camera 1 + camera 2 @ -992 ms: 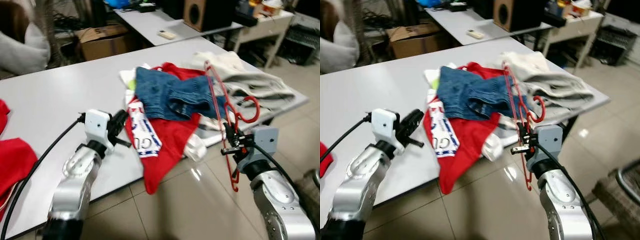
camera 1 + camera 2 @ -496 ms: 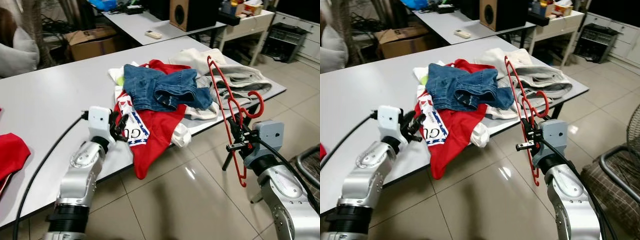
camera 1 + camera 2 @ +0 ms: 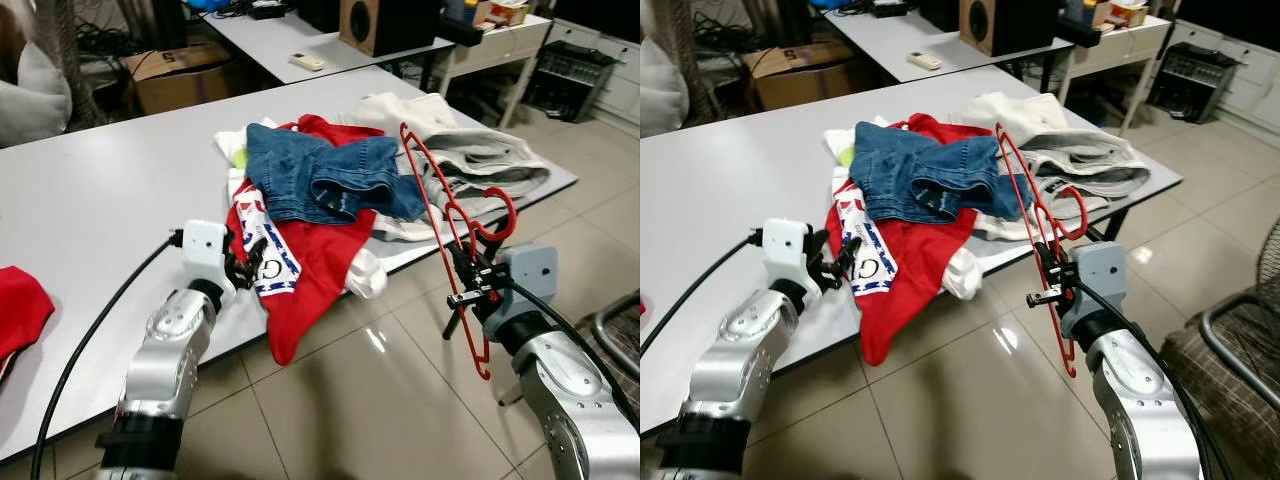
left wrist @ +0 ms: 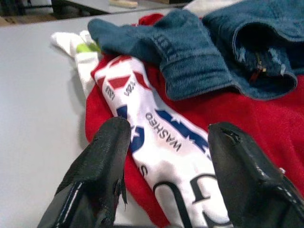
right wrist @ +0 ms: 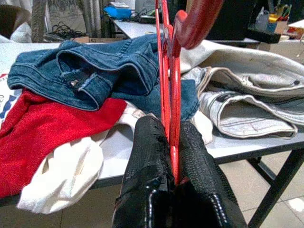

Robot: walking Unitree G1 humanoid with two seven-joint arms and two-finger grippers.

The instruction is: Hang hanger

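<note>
The right gripper (image 3: 468, 283) is clamped on the red hanger (image 3: 440, 215), held upright off the table's (image 3: 100, 200) edge at four o'clock. The left gripper (image 3: 243, 262) hovers spread over the clothes pile (image 3: 320, 190). Carrying stage, I judge — next comes finding a rail.

Glossy tiled floor (image 3: 330, 400), grey table (image 3: 90, 200), cardboard box (image 3: 175, 75)

Even, bright indoor light, glare patches on the glossy floor (image 3: 385, 340), soft shadows under the bench (image 3: 90, 190), head views sharp, wrist-view foregrounds slightly blurred
</note>
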